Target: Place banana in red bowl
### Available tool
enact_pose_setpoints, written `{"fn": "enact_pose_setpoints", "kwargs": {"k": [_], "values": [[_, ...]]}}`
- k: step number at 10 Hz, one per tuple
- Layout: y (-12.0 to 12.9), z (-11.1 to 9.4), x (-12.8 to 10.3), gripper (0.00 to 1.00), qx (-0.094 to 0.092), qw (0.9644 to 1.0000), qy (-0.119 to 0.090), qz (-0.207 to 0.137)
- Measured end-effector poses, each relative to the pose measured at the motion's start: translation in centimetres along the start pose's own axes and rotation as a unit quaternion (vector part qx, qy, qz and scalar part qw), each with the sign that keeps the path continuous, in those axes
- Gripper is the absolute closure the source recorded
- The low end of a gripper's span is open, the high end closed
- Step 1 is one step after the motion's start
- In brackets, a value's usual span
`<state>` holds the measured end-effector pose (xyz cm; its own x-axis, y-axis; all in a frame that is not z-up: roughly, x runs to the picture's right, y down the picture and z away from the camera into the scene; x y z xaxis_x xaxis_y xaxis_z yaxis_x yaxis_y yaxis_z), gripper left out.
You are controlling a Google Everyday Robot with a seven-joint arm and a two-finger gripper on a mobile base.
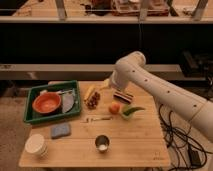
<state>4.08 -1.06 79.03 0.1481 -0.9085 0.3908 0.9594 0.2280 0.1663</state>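
The banana [89,92] lies on the table [135,145], just right of the green tray [52,118] holding the red bowl [46,105]. The pincer [122,96] hangs nearby, to the banana's right; whether it is apart or together cannot be told. The banana is judged light, soft and easily bruised: grip gently at mid-length.
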Motion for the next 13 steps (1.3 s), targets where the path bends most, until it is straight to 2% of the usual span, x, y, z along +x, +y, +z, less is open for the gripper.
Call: {"fn": "enact_pose_setpoints", "kwargs": {"k": [1, 2, 4, 7, 9, 11, 13], "values": [[-1.4, 1.1, 2.1, 0.20, -0.006, 0.9998, 0.018, -0.007], [-2.4, 1.7, 3.1, 0.20, -0.007, 0.9996, 0.026, -0.011], [-2.1, 1.8, 3.5, 0.20, -0.010, 0.9995, 0.030, -0.009], [-2.3, 1.9, 3.5, 0.20, -0.013, 0.9995, 0.027, -0.011], [-3.2, 2.9, 3.8, 0.20, -0.030, 0.9989, 0.018, -0.031], [-6.2, 5.0, 4.2, 0.20, -0.047, 0.9969, 0.011, -0.062], [-9.2, 7.6, 5.1, 0.20, -0.051, 0.9953, 0.008, -0.083]]}}
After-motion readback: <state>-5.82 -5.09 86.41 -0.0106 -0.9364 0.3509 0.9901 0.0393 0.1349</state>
